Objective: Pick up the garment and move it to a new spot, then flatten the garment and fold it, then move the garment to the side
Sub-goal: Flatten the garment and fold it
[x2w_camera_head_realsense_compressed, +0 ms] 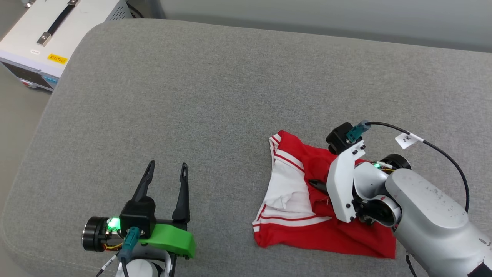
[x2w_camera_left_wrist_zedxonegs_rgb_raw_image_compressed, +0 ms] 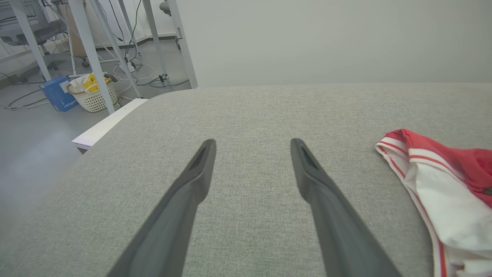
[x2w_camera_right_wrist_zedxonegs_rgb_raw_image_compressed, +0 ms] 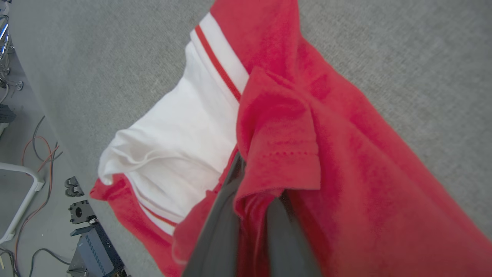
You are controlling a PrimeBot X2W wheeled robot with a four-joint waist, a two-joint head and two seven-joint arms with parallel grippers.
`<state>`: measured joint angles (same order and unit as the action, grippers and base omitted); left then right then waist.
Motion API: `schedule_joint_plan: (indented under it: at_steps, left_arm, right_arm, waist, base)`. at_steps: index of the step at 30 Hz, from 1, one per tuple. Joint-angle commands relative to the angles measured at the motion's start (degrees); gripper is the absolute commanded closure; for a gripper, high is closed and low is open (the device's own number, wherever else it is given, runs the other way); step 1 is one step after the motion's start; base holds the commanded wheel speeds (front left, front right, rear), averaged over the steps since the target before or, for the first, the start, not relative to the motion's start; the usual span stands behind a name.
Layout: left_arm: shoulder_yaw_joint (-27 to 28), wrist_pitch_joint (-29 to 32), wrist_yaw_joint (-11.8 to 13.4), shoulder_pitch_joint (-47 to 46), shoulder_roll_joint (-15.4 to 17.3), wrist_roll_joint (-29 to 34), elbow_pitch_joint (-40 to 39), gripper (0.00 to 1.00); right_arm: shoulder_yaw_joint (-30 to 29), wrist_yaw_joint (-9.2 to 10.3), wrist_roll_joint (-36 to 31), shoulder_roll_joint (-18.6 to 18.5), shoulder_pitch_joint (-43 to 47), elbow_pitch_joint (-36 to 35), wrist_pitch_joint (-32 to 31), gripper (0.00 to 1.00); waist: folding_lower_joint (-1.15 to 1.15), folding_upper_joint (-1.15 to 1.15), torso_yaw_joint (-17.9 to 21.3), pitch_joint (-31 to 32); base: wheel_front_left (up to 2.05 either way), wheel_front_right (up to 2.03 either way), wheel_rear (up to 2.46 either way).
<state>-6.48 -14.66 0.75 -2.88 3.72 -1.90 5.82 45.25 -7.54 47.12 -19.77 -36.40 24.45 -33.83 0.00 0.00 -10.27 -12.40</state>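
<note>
- The garment is lying bunched on the grey cushion, on the robot's right and near the front edge. Its white sleeve panel and striped trim are facing up, and the red body is crumpling around them.
- The right gripper is pinching a raised fold of red cloth, with its fingers pressed together and fabric draping over their tips.
- The pinch seems to be taking only a small ridge, so on a lift the fold may be slipping free and the shirt dropping back in a heap.
- If several layers are being caught together, the shirt is likely coming up as a twisted lump, making the flattening harder.
- With the hem sitting so close to the cushion's front edge, a low drag is risking cloth sliding off.
- The right forearm is reaching in from the lower right, with the wrist bending down and the fingers lying low, pointing toward the robot's left.
- The left gripper is hovering over bare cushion, well apart from the shirt, with its jaws spread wide and holding nothing.
</note>
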Motion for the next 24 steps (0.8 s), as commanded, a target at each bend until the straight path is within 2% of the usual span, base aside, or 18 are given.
schedule_joint_plan:
  at_steps: [1, 3, 5, 6, 14, 20, 24]
  left_arm:
    - [0.13, -0.34, 0.17, -1.08, -0.32, 0.21, 0.19, 0.0]
    - [0.35, -0.34, 0.23, -0.94, -0.34, 0.22, 0.3, 0.0]
    - [0.36, -0.34, 0.01, -0.79, -0.37, 0.16, 0.6, 0.0]
    - [0.31, -0.34, -0.12, -0.76, -0.38, 0.21, 0.71, 0.0]
    - [1.07, -0.34, -0.48, 0.79, -0.14, 0.38, 0.9, 0.0]
    - [2.02, -0.34, -0.96, 2.45, 0.16, 0.19, 0.83, 0.0]
    - [2.43, -0.34, -1.23, 3.09, 0.4, 0.32, 0.66, 0.0]
  right_arm:
    - [0.7, 0.05, 0.0, 0.15, -0.15, 1.26, 0.55, 1.0]
    - [1.27, 0.05, 0.02, 0.28, -0.18, 1.94, 2.51, 1.0]
    - [0.85, 0.05, 0.34, 0.32, 0.04, 2.44, 5.51, 0.56]
    - [0.83, 0.05, 0.65, 0.21, 0.29, 2.46, 6.44, 0.0]
    - [-0.62, 0.05, -0.46, -4.69, 2.49, -4.43, 17.58, 0.0]
    - [-8.23, 0.05, -4.71, -7.64, 5.87, -9.21, 26.22, 0.0]
    - [-15.82, 0.05, -9.8, -7.08, 9.69, -10.2, 33.86, 0.0]
  waist:
    - [0.0, 0.0, 0.04, -0.04]
    - [0.0, 0.0, 0.41, 0.2]
    - [0.0, 0.0, 0.52, 0.76]
    - [0.0, 0.0, 0.6, 1.12]
    - [0.0, 0.0, 2.34, 4.52]
    - [0.0, 0.0, 4.24, 6.61]
    - [0.0, 0.0, 5.29, 7.58]
  base:
    - [0.0, 0.0, 0.0]
    - [0.0, 0.0, 0.0]
    - [0.0, 0.0, 0.0]
    - [0.0, 0.0, 0.0]
    - [0.0, 0.0, 0.0]
    - [0.0, 0.0, 0.0]
    - [0.0, 0.0, 0.0]
